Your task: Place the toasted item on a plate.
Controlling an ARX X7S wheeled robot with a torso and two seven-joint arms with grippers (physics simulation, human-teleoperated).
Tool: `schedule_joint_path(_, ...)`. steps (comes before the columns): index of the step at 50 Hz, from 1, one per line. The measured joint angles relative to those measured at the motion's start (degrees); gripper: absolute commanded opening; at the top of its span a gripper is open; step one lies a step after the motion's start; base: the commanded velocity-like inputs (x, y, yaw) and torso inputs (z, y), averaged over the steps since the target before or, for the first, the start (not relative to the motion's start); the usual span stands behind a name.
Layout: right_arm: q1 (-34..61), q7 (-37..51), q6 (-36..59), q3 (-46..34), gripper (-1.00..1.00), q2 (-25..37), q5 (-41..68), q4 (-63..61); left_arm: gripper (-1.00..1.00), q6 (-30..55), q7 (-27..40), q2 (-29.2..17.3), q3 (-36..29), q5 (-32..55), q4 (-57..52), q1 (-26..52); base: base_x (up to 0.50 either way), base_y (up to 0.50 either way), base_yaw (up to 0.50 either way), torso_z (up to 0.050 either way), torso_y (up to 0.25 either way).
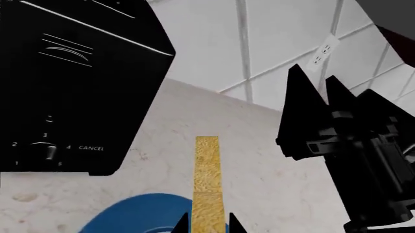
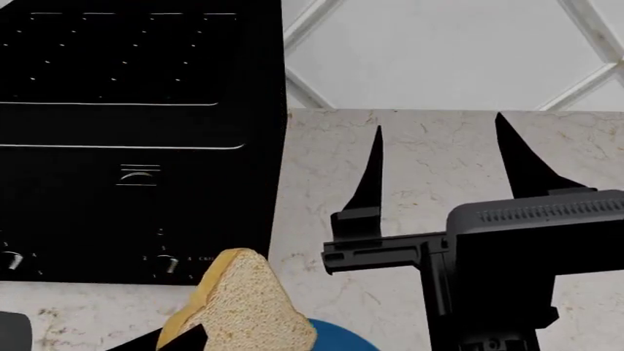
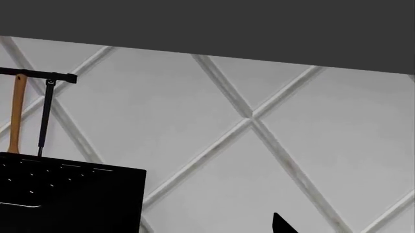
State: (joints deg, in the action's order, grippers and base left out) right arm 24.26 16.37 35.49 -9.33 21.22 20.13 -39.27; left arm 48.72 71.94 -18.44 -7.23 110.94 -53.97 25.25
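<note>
The toasted item (image 2: pixel 244 307) is a tan bread slice with a golden crust. My left gripper (image 1: pixel 207 219) is shut on it and holds it upright, edge-on (image 1: pixel 209 174) in the left wrist view, above the counter. The plate (image 1: pixel 133 216) with its blue rim lies just below and beside the slice, and its edge shows at the bottom of the head view (image 2: pixel 341 338). My right gripper (image 2: pixel 439 123) is open and empty, fingers pointing at the wall, to the right of the slice. It also shows in the left wrist view (image 1: pixel 313 74).
A black toaster (image 2: pixel 137 139) stands at the left on the pale marble counter (image 2: pixel 439 205), close to the slice and plate; it also shows in the left wrist view (image 1: pixel 71 82). A white tiled wall (image 2: pixel 439 51) with an outlet (image 1: pixel 322 53) is behind. A wooden-handled utensil (image 3: pixel 16 111) hangs on a rail.
</note>
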Motion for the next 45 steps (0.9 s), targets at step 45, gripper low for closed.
schedule_joint_path(45, -0.8, 0.7, -1.1, -1.0, 1.00, 0.5, 0.1, 0.8, -1.00, 1.0, -13.0, 5.0, -0.9, -9.9, 1.3, -12.4, 0.00, 0.00, 0.00, 0.000, 0.000)
